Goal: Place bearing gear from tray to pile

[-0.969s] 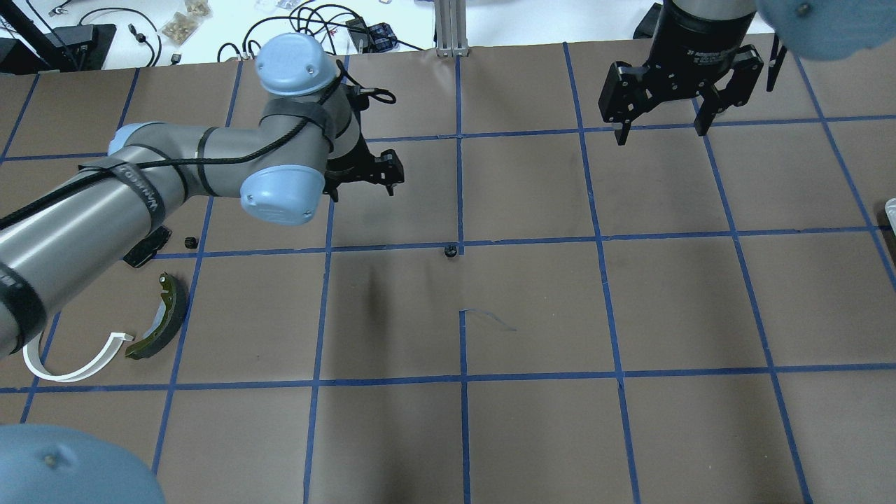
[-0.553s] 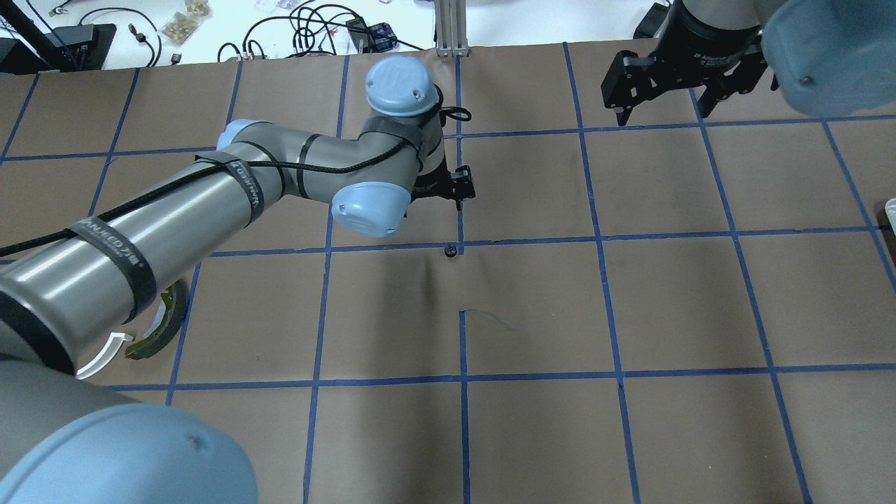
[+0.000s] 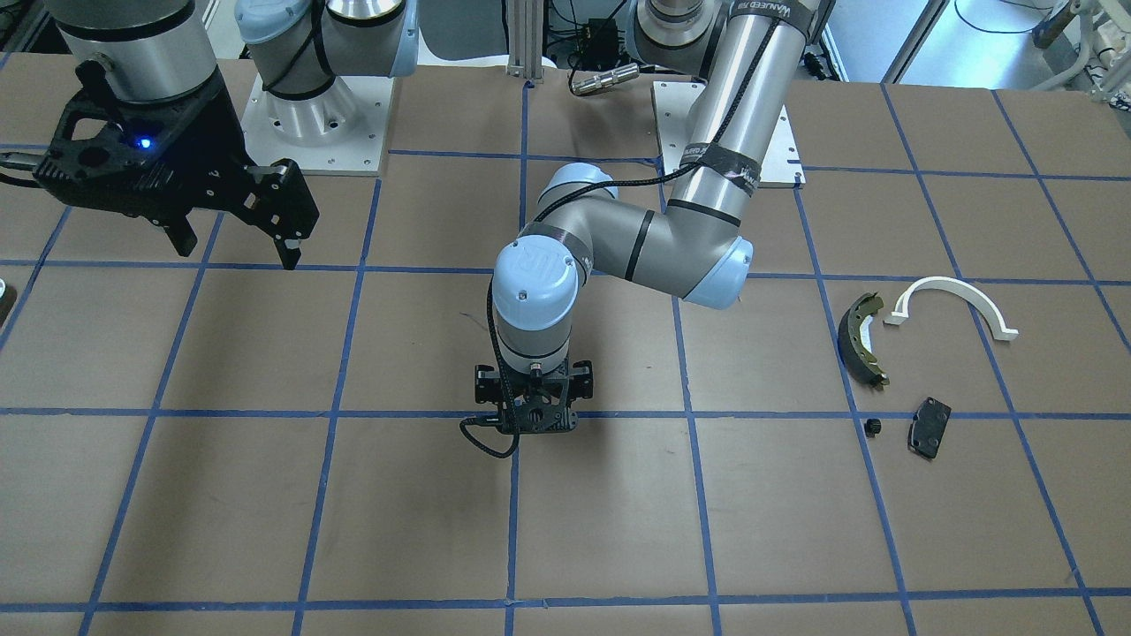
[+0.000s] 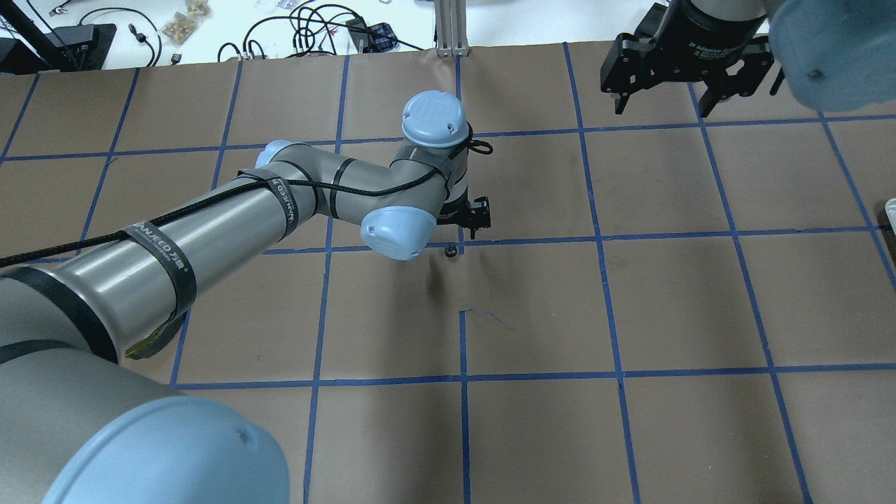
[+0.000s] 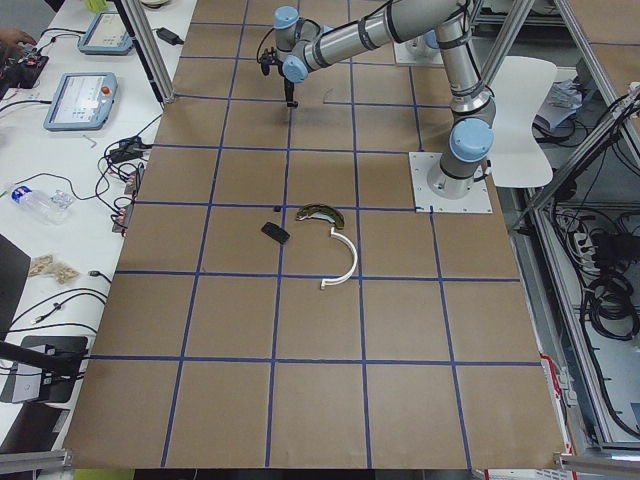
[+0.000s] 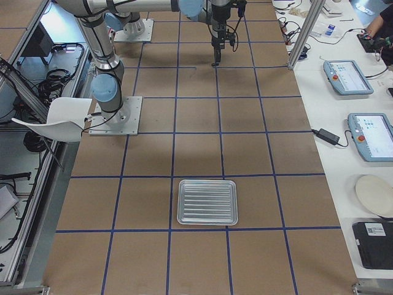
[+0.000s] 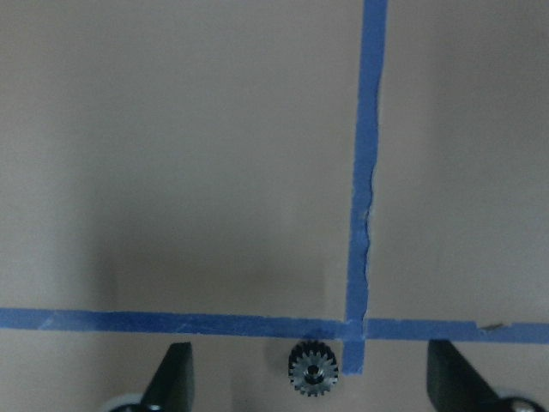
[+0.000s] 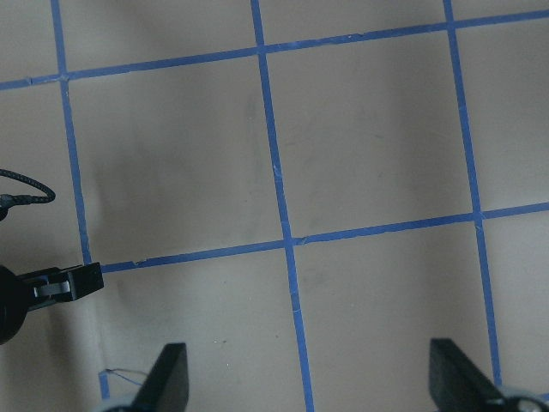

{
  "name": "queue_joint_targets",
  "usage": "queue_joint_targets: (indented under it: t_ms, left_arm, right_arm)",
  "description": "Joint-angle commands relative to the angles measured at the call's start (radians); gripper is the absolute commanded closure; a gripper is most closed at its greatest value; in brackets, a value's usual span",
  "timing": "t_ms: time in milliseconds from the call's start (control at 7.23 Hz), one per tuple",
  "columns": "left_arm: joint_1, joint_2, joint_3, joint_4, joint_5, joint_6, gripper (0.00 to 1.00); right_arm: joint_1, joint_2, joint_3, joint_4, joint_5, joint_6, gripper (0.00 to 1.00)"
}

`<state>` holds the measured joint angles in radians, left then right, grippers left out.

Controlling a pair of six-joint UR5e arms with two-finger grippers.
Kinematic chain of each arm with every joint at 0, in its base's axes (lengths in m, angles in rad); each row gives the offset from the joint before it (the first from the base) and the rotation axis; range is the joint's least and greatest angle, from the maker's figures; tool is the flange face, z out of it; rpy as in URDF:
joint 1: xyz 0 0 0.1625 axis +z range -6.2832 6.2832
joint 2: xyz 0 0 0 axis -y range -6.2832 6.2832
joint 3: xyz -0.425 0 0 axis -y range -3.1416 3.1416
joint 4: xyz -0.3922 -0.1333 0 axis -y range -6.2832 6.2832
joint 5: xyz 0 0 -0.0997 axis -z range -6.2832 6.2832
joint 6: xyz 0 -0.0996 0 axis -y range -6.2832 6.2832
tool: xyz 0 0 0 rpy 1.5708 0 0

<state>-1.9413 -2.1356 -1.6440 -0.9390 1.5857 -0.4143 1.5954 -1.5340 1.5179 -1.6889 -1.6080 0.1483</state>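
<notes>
The bearing gear (image 4: 451,250) is a small black toothed wheel lying on the brown table at a blue tape crossing. In the left wrist view it (image 7: 313,371) sits between the two fingertips (image 7: 174,371). My left gripper (image 4: 470,218) is open, points straight down and hovers just above the gear; it (image 3: 533,411) hides the gear in the front view. The pile lies on my left: the olive-and-black brake shoe (image 3: 864,340), the white arch (image 3: 954,300), the black plate (image 3: 928,427) and another small gear (image 3: 873,427). My right gripper (image 4: 663,108) is open, empty and held high.
The silver tray (image 6: 207,201) lies on my right side of the table with nothing in it. My left arm (image 4: 210,224) stretches across the pile in the overhead view and hides most of it. Cables and boxes lie beyond the far edge (image 4: 315,28).
My left arm has swung right from near the pile to the table's middle, and its gripper now stands over the gear. My right gripper has drawn back slightly toward the far edge.
</notes>
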Motion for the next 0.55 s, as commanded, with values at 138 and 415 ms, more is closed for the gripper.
queue_joint_targets:
  t_ms: [138,415]
  left_arm:
    - [-0.001,-0.009,-0.016,0.002,0.000,-0.001,0.22]
    - [-0.001,-0.010,-0.017,0.000,0.000,-0.001,0.59]
  right_arm:
    - [0.003,0.024,0.010,0.005,0.002,0.003,0.00]
    - [0.003,0.028,-0.002,0.008,-0.006,-0.001,0.00]
